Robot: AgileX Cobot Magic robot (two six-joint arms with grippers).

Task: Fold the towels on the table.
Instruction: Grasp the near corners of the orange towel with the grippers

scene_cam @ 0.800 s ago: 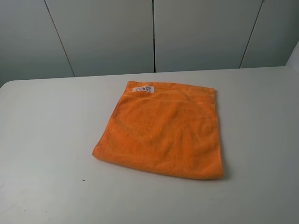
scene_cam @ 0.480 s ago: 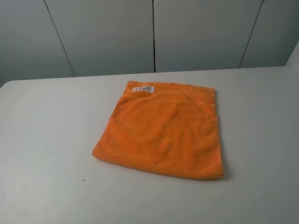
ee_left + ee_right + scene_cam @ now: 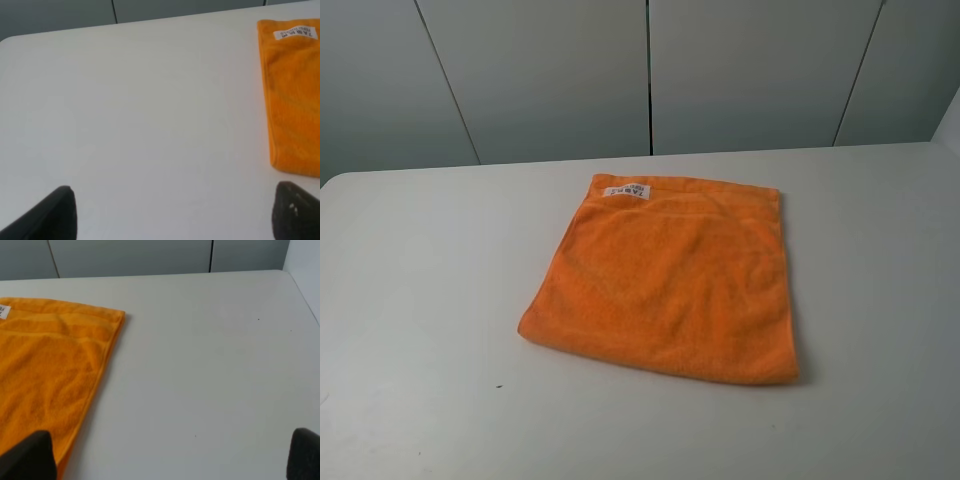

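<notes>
The orange towel [image 3: 670, 280] lies flat in the middle of the white table [image 3: 420, 300], roughly square, its white label [image 3: 625, 190] at the far edge. No arm or gripper shows in the high view. In the left wrist view the towel [image 3: 292, 95] lies off to one side of the left gripper [image 3: 172, 220], whose dark fingertips [image 3: 55, 215] stand wide apart over bare table. In the right wrist view the towel [image 3: 45, 375] reaches one fingertip [image 3: 27, 457] of the right gripper [image 3: 167, 460], which is also spread wide and empty.
Grey cabinet panels [image 3: 650, 70] stand behind the table's far edge. The table's right edge shows in the right wrist view [image 3: 302, 290]. Bare white tabletop surrounds the towel on all sides.
</notes>
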